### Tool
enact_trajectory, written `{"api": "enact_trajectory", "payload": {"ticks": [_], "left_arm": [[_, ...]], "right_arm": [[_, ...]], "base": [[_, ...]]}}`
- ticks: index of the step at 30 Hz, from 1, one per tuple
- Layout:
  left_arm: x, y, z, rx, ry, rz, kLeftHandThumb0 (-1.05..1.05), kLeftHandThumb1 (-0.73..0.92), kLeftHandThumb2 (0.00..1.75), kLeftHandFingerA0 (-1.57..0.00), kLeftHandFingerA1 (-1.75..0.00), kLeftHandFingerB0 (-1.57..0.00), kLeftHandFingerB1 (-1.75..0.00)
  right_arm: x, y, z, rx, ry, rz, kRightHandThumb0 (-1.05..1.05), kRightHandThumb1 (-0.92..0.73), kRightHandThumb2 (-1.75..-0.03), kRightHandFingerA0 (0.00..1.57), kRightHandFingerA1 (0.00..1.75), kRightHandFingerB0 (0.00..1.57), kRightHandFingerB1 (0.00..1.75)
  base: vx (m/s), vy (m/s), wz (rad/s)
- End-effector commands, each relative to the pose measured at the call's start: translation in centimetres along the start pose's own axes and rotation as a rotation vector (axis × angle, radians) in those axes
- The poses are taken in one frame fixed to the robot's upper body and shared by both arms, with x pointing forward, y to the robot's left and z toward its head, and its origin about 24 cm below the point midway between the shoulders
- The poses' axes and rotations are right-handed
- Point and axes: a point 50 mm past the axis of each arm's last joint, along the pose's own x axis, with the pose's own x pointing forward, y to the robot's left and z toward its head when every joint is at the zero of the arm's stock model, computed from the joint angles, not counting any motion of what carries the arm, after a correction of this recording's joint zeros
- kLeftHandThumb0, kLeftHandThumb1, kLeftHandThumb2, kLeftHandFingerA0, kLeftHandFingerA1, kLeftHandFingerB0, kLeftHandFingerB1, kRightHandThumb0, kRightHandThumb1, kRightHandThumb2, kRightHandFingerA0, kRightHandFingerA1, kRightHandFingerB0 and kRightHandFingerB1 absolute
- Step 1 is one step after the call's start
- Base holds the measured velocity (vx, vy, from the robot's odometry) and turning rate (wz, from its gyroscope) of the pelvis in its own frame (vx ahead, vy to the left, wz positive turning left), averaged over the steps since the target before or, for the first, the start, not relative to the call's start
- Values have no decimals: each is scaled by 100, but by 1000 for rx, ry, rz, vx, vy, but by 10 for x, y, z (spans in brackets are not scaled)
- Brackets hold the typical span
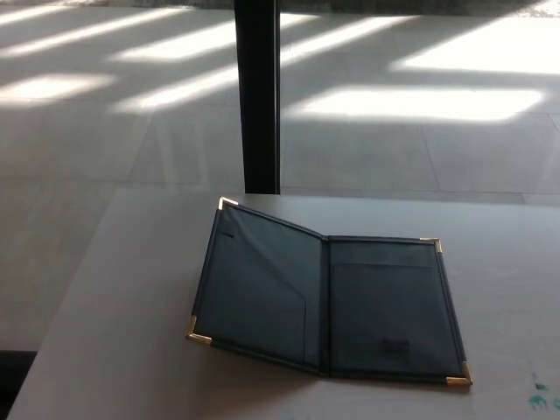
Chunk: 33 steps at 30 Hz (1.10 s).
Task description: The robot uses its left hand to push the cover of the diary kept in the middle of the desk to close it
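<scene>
1. Scene: diary [328, 302] lies open on the desk [105, 297], approx. mid-desk, slightly toward the near edge. Dark cover, inner pockets face up, brass corner caps at all four outer corners.
2. Hands: neither the left nor the right hand is in view, so finger state (spread, pressed or pinching) can't be told for either. No arm or forearm shows.
3. Diary layout: spine [326, 306] runs near-to-far, approx. vertical in pic, and is the long axis. Right cover [394, 306] lies flat on the desk. Left cover [262, 293] is tilted; its outer edge appears raised off the desk, i.e. partly lifted already.
4. Key relation: the left cover sits on the robot's left side of the spine, so the left arm is judged the nearer one. It would enter from pic left.
5. Move reqs (judgement): contact the outer edge or underside of the left cover, then sweep it rightward over the spine onto the right cover. Push direction is across the long axis, not along it.
6. Risks (judgement): the diary may slide on the smooth desk instead of hinging; the cover may fall back if released before passing upright.
7. Status: closing not yet begun.
8. Background: floor w/ sun patches and a dark post [258, 96] beyond the desk's far edge.
</scene>
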Motion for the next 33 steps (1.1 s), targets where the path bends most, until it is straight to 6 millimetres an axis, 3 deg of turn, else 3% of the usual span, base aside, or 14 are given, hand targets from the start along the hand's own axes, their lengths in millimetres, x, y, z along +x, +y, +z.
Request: {"api": "enact_trajectory", "payload": {"ticks": [1,2,7,8,11,12,13,18,19,20,25,27,28,33], "left_arm": [[-6,14,21,-385,22,84,-90,74,112,-38,-70,-38,-64],[-8,12,28,-368,-21,61,-93,92,83,-31,-70,-32,-62],[-11,-17,68,-283,-145,28,-93,92,73,-48,-62,-49,-59],[-12,-20,72,-283,-153,19,-96,92,71,-53,-62,-54,-57],[-19,-45,97,-211,-251,-89,-90,92,72,-53,-52,-48,-49],[-22,-56,105,-221,-254,-115,-87,92,72,-55,-50,-47,-47],[-25,-65,110,-228,-265,-146,-86,91,72,-46,-50,-39,-45],[-39,-109,127,-276,-253,-275,-75,92,79,-38,-45,-31,-42],[-42,-117,127,-284,-249,-312,-77,92,74,-37,-43,-33,-42],[-45,-125,125,-285,-238,-334,-76,92,73,-37,-43,-33,-41],[-59,-161,113,-342,-143,-395,-74,92,83,-35,-50,-30,-46],[-65,-176,104,-371,-91,-438,-75,92,82,-37,-51,-30,-46],[-66,-178,103,-380,-86,-440,-74,92,82,-33,-50,-27,-46],[-77,-200,85,-397,20,-443,-75,92,81,-32,-50,-28,-45]], "right_arm": [[-13,-33,27,213,-62,-22,-89,-85,-65,64,65,55,49],[-13,-33,27,206,-67,-4,-88,-87,-67,61,66,50,49],[-17,-35,26,205,-55,-14,-84,-67,-110,60,71,49,59],[-17,-34,27,211,-53,-18,-90,-85,-66,67,69,55,51],[-17,-34,29,233,-36,-24,-90,-85,-65,65,66,56,50],[-17,-34,32,217,-60,-8,-83,-67,-110,59,73,48,61],[-18,-35,32,218,-61,-1,-88,-88,-66,61,71,51,52],[-17,-34,34,230,-56,-11,-89,-86,-66,66,70,53,50],[-17,-33,35,230,-60,-1,-84,-67,-110,62,76,46,61],[-17,-33,35,223,-61,7,-88,-87,-67,66,72,50,51],[-16,-33,36,243,-62,-3,-90,-86,-66,62,70,53,52],[-18,-33,38,242,-57,-2,-90,-86,-66,63,70,53,51],[-17,-32,38,241,-61,3,-83,-67,-110,60,74,47,60],[-15,-31,37,241,-64,9,-84,-67,-109,58,71,48,59]], "base": [[0,0,0],[0,0,0],[0,0,0],[0,0,0],[0,0,0],[0,0,0],[0,0,0],[0,0,0],[0,0,0],[0,0,0],[0,0,0],[0,0,0],[0,0,0],[0,0,0]]}}
